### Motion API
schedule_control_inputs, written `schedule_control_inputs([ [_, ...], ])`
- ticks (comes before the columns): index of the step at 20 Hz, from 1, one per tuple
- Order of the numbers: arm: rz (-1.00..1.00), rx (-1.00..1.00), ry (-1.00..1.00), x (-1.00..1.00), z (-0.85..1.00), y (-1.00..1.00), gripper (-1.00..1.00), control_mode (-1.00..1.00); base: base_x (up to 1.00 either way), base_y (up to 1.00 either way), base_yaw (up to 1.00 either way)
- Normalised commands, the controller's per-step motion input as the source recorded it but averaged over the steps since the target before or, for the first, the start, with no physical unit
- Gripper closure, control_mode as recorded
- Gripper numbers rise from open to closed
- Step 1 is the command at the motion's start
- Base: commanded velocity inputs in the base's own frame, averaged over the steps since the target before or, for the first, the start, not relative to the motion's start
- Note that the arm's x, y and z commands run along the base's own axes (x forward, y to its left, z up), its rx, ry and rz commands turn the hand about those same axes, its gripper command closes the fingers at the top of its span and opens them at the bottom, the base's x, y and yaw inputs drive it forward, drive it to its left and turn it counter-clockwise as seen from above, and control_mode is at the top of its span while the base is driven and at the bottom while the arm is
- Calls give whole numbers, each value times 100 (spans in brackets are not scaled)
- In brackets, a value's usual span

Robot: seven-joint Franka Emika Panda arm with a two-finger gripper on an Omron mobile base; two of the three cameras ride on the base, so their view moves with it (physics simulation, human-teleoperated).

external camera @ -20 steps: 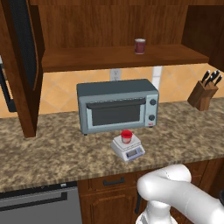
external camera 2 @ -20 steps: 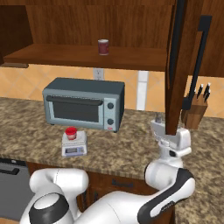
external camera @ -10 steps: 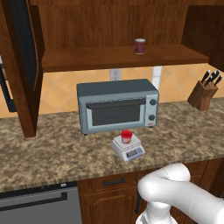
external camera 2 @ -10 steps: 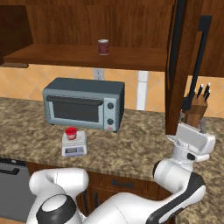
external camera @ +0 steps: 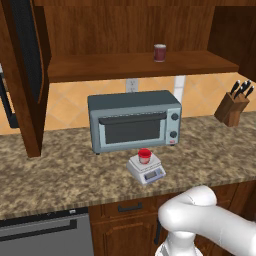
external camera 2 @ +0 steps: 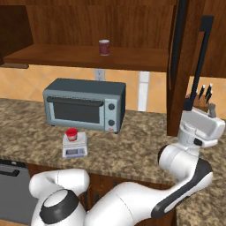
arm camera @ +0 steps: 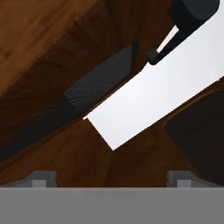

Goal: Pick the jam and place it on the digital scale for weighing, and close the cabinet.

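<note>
jam point(external camera: 144, 155) sits on digital scale point(external camera: 145, 169); cabinet point(external camera 2: 184, 66) doors open; gripper point(external camera 2: 211, 111) near right door, fingers spread, empty

Dark wooden cabinet point(external camera 2: 187, 66), speckled stone counter point(external camera: 60, 175), matt blue-grey metal toaster oven point(external camera: 134, 120)

The glossy white rounded arm links point(external camera 2: 132, 201) are joined by a dark grey curved joint band point(external camera 2: 185, 190). A round white cap with a dark ring point(external camera 2: 57, 209) is fitted at the shoulder. A boxy white hand housing point(external camera 2: 204, 128) is mounted at the wrist. 2 small grey finger tips point(arm camera: 43, 178) are fitted.
</note>
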Motion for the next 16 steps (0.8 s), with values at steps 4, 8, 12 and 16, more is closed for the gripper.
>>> schedule_control_inputs([
  [4, 0, -9, -8, -4, 47, 33, -100, -100, 0, 0, 0],
  [8, 0, -17, -19, -35, 57, 68, -100, -100, 0, 0, 0],
  [12, 0, -25, -17, -34, 66, 92, -100, -100, 0, 0, 0],
  [16, -3, -28, -14, -43, 39, 100, -100, -100, 0, 0, 0],
])
